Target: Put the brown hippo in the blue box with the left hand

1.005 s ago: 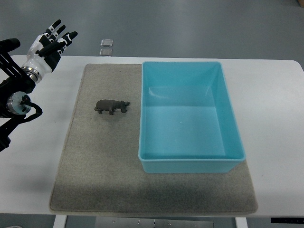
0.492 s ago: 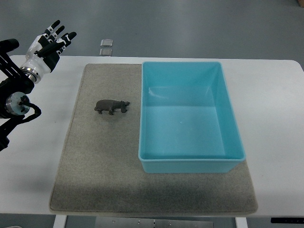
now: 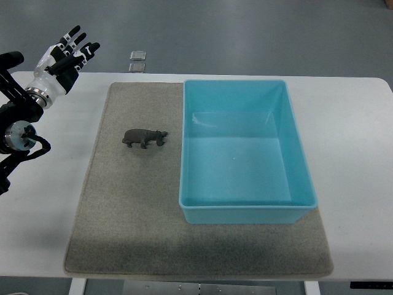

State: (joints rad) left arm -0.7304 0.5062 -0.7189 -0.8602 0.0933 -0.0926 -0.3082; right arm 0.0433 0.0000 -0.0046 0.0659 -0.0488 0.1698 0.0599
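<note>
Grey mat (image 3: 123, 209) on white table (image 3: 356, 141), grey floor (image 3: 245, 31)

Even, bright overhead lighting. Sharp focus throughout. Soft shadow falls below the box (image 3: 245, 147) onto the mat (image 3: 123, 233). Faint glare on the box floor.

Grey mat on a white table, grey floor beyond.

A rectangular grey felt-like mat (image 3: 123, 227) lies flat on the white table (image 3: 356, 153), its near edge close to the table's front edge and bare white tabletop showing on both sides. Past the table's far edge, on the grey floor (image 3: 245, 31), sit two small square light-coloured pieces (image 3: 137, 60), one just behind the other, too small to identify.
</note>
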